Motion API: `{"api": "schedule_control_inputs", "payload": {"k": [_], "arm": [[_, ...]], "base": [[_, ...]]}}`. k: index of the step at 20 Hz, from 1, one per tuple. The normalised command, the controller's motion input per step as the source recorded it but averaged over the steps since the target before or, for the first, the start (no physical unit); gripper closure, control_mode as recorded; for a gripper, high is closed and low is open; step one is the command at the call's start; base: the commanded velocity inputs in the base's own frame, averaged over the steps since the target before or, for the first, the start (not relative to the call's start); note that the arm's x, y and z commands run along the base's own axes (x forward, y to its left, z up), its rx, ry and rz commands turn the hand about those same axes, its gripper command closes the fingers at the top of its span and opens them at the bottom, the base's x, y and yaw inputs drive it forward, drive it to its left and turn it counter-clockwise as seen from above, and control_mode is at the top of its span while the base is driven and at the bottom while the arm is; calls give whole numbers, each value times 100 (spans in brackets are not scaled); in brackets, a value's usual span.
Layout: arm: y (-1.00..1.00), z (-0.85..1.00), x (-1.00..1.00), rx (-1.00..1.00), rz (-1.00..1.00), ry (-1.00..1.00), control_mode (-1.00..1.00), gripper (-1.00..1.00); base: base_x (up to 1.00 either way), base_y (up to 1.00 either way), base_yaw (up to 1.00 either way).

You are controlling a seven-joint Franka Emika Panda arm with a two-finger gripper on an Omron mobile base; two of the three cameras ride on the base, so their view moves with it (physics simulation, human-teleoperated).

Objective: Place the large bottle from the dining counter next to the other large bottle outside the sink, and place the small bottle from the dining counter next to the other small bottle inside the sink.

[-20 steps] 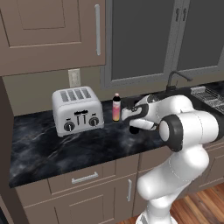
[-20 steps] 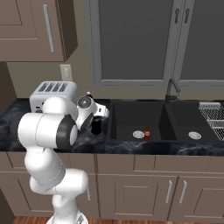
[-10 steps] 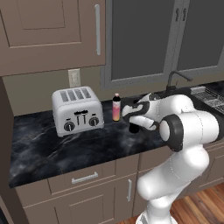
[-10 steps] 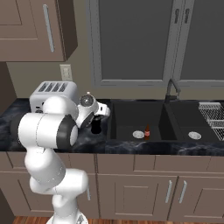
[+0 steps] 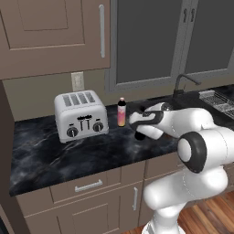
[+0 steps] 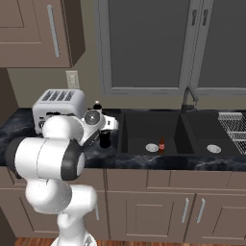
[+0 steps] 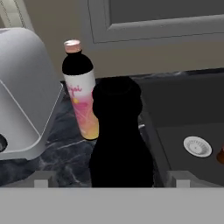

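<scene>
Black and glossy, the tall cola-style bottle (image 7: 118,135) stands upright on the veined marble worktop (image 5: 68,155) directly ahead of the gripper (image 7: 109,180), whose 2 fingertips stand wide apart and clear of it: released, I judge. Just beyond it stands the pink-orange dark-shouldered bottle (image 7: 81,94), beside the sink (image 6: 144,132). The forearm reaches level, low over the worktop.

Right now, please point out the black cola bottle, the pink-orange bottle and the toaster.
black cola bottle (image 7: 119,144), hand view, lower body.
pink-orange bottle (image 7: 83,103), hand view, label.
toaster (image 5: 82,118), left base view, front face.
</scene>
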Motion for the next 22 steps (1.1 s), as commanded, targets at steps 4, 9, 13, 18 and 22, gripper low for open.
{"api": "schedule_control_inputs", "payload": {"k": [4, 9, 13, 18, 22], "arm": [[0, 15, -30, 0, 4, -13, -100, -100], [0, 50, -4, 0, 4, -5, -100, -100], [0, 45, 0, -3, 2, 0, -100, -100], [0, 29, 0, -13, 0, 6, -100, -100], [0, 21, 0, -18, -3, 12, -100, -100]], "base": [[0, 0, 0], [0, 0, 0], [0, 0, 0], [0, 0, 0], [0, 0, 0]]}}
